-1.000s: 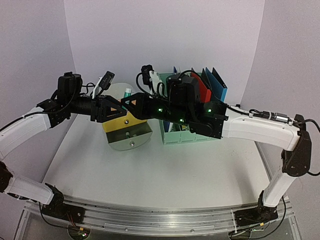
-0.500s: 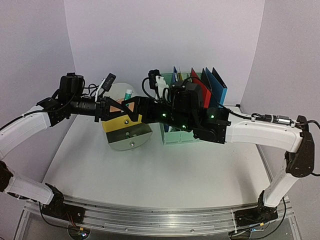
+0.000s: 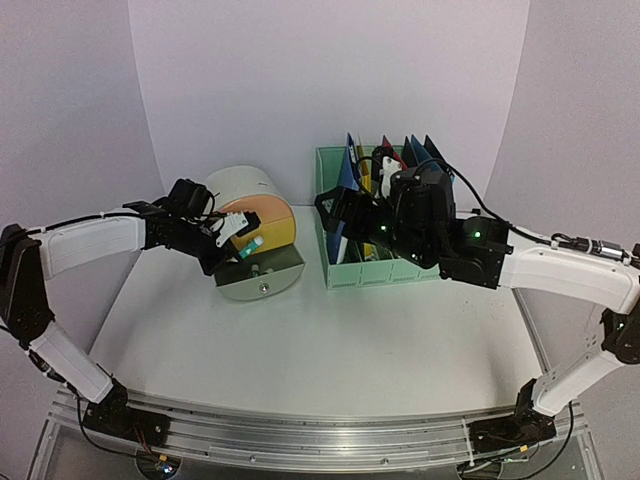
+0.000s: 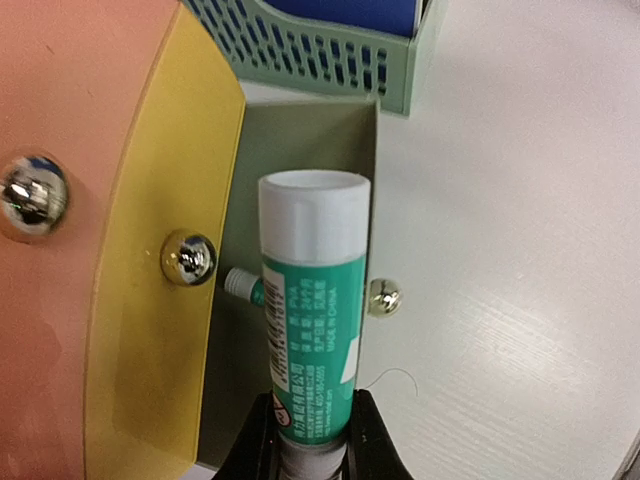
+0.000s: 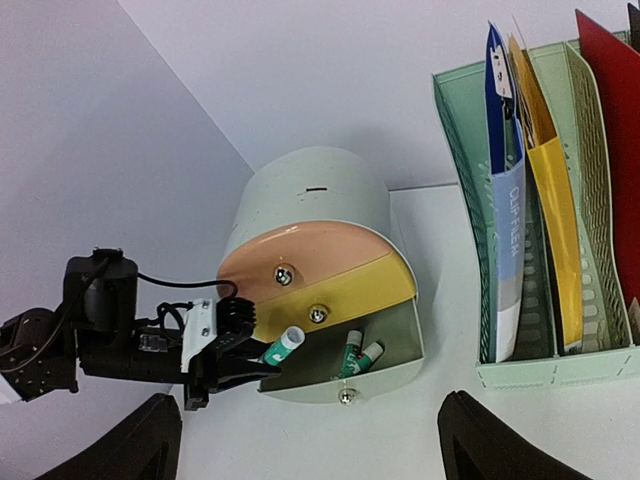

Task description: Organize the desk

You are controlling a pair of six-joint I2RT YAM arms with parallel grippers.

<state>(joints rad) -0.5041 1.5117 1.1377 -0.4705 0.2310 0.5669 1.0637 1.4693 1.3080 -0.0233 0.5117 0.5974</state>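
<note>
Left fingers (image 4: 372, 448) dropped, pinching glue stick (image 4: 312, 300) (right fingers (image 5: 140, 445) spread)

Plain pale lilac walls (image 3: 330, 70) enclose three sides, evenly lit.

1. Left arm (image 3: 90, 240) has pulled back to the left and dropped low. Before, it was stretched high across the middle, meeting the right arm.
2. Left fingers (image 4: 368, 440) have closed and now clamp the base of the glue stick (image 4: 310, 300).
3. The glue stick has moved from up between the two arms down to the mouth of the lower open compartment of the drum organizer (image 3: 250, 185), cap end pointing up.
4. Right fingers (image 5: 490, 440) have let go and are now spread wide with nothing between them.
5. Right arm (image 3: 560, 270) has retreated right, and its wrist is now in front of the green file rack (image 3: 345, 272).
6. The organizer's front, earlier partly hidden behind the arms, is now in plain view.
</note>
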